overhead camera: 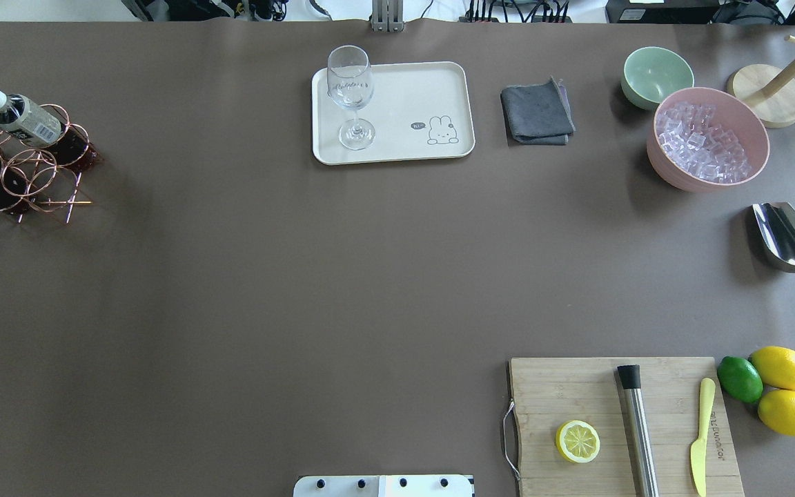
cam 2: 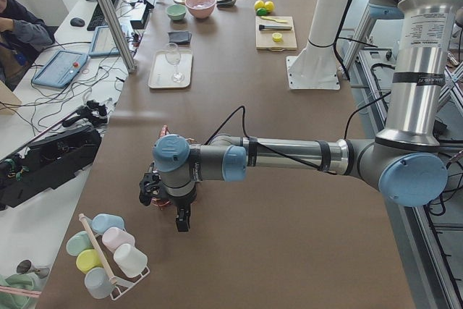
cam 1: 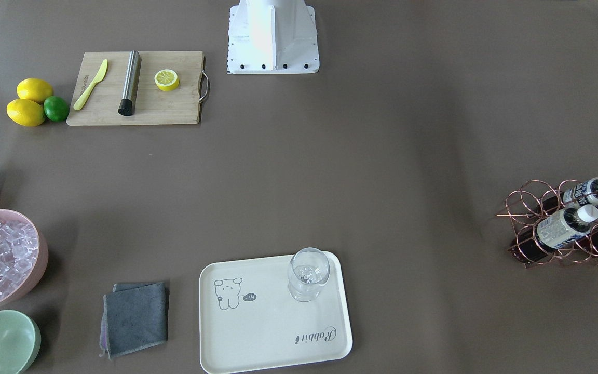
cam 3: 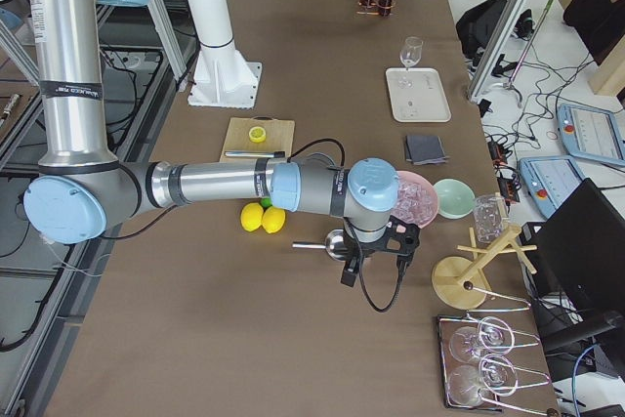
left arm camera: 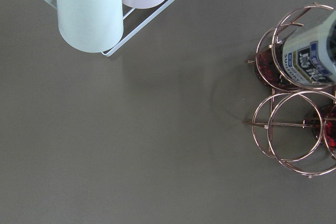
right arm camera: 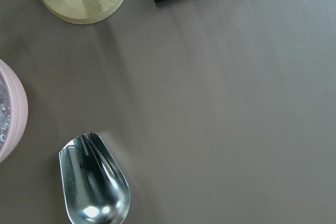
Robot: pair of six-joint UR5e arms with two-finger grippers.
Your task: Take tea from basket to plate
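**Tea in the rack, pick not yet begun**

The tea [cam 1: 559, 230] lies in the basket [cam 1: 523, 206] at the bench's [cam 1: 382, 156] left end, well apart from the plate [cam 1: 257, 332]. The left claw [cam 2: 181, 222] hovers near the basket; whether it is spread or pressed together, I cannot tell. The next move, I'd say, is to line up on one bottle and pinch it.

- A robot lab: a grey-and-blue robot arm [cam 2: 289, 155] reaches over a long brown worktop [overhead camera: 301, 276] beside a white mounting column [cam 2: 322, 27].
- Alongside, a person [cam 2: 14, 23] sits at a desk [cam 2: 20, 127] with a control tablet [cam 2: 64, 69].
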